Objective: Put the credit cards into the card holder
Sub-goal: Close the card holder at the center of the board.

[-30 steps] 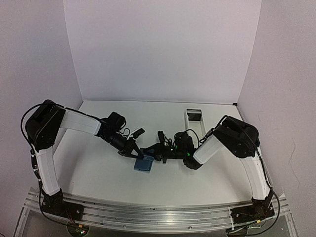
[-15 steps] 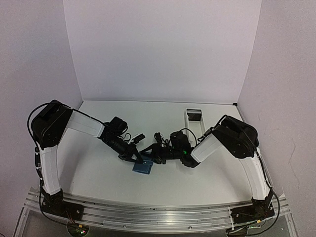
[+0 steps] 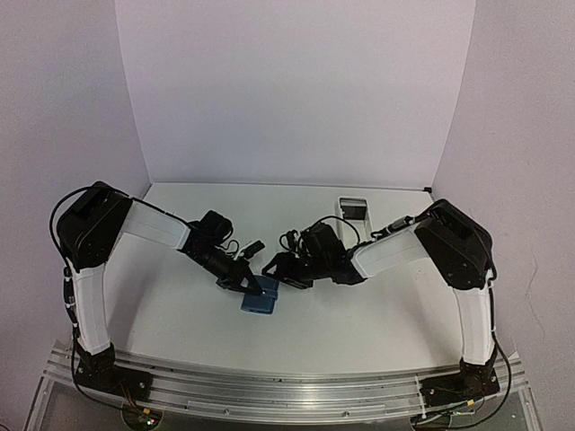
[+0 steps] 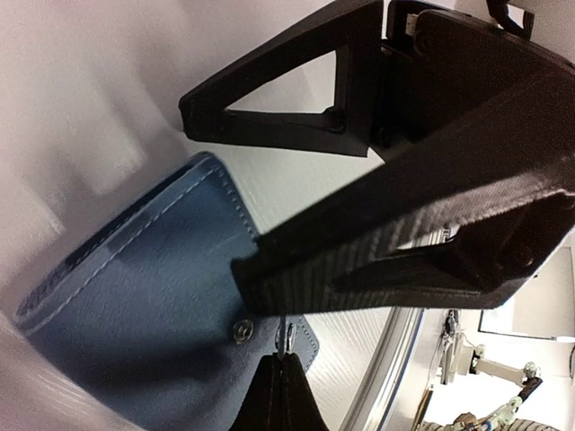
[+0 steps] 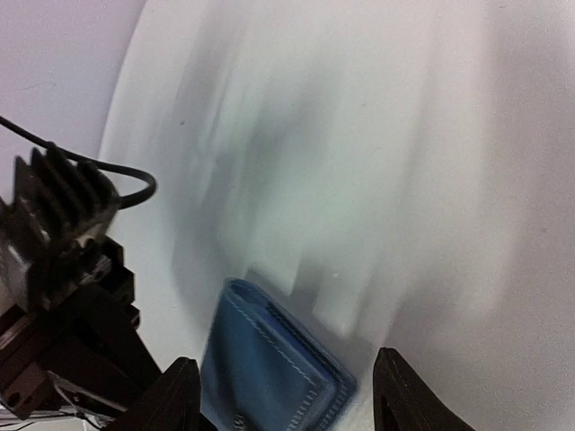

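While the left gripper is staying clamped on the card holder near its snap, the right gripper is opening and drawing back. Its fingers are now standing apart with nothing between them. The blue card holder is lying on the desk just ahead of the right gripper, pinned only by the left.

Judgement: the right arm is freeing itself to take a new grip on the card holder. No credit cards are showing clearly. A dark item is sitting in the white tray, well behind the right gripper. Open desk is lying either side, but the two grippers are crowding each other.
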You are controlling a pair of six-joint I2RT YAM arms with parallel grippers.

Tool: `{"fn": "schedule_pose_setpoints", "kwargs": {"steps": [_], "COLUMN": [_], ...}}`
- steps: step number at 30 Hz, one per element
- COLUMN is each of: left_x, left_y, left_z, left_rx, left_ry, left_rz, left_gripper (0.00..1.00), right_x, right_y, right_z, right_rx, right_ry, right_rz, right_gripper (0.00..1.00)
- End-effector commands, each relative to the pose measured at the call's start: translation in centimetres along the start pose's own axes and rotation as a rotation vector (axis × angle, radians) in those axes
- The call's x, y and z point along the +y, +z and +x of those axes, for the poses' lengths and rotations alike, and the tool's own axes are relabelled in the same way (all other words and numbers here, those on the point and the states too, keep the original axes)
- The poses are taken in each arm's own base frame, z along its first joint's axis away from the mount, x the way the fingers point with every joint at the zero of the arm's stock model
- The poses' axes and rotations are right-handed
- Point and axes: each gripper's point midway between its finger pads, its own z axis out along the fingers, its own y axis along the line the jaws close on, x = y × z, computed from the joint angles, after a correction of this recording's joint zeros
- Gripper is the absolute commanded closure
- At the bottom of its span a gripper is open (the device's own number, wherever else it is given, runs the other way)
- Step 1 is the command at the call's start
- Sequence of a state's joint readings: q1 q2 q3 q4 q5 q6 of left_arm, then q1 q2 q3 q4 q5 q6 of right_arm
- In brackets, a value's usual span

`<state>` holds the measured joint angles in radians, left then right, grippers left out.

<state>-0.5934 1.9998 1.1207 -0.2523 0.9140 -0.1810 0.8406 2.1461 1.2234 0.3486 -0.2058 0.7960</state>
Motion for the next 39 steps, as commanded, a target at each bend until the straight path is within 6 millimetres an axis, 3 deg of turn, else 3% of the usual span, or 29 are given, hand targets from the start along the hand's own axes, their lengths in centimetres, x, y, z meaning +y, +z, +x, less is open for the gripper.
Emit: {"fn": "schedule_pose_setpoints", "kwargs": {"steps": [1, 6, 10, 15, 22, 30, 39], "left_x": [-0.8, -0.3, 0.6, 1.1, 1.1, 1.1, 2.3], "left_y": [-0.4, -0.1, -0.2, -0.9, -1.4, -1.3, -1.6], "left_z": [-3.0, -2.3, -1.6, -2.2, -1.6, -1.0, -0.4], "left_rx": [-0.057, -0.040, -0.031, -0.061, -0.048, -0.044, -0.051], "left_ry": [0.077, 0.044, -0.030, -0.069, -0.085, -0.094, -0.131], "left_rz": [0.007, 0.003, -0.029, -0.053, -0.058, -0.043, -0.083], "left_gripper": [1.00, 1.00, 1.00, 1.00, 1.00, 1.00, 1.00], "right_x": [0.4, 0.2, 0.3, 0.3, 1.5, 2.9, 2.4], "right_y": [-2.2, -3.3, -2.4, -1.7, -2.1, -0.6, 0.3], "right_z": [-1.4, -0.7, 0.9, 1.8, 1.7, 1.9, 3.4], "right_rx": [-0.020, -0.016, 0.028, 0.065, 0.061, 0.083, 0.110], "right_ry": [-0.071, -0.095, -0.137, -0.125, -0.146, -0.144, -0.132], "right_rz": [0.144, 0.206, 0.227, 0.210, 0.163, 0.080, 0.087], "right_gripper": [0.36, 0.36, 0.37, 0.47, 0.44, 0.41, 0.43]}}
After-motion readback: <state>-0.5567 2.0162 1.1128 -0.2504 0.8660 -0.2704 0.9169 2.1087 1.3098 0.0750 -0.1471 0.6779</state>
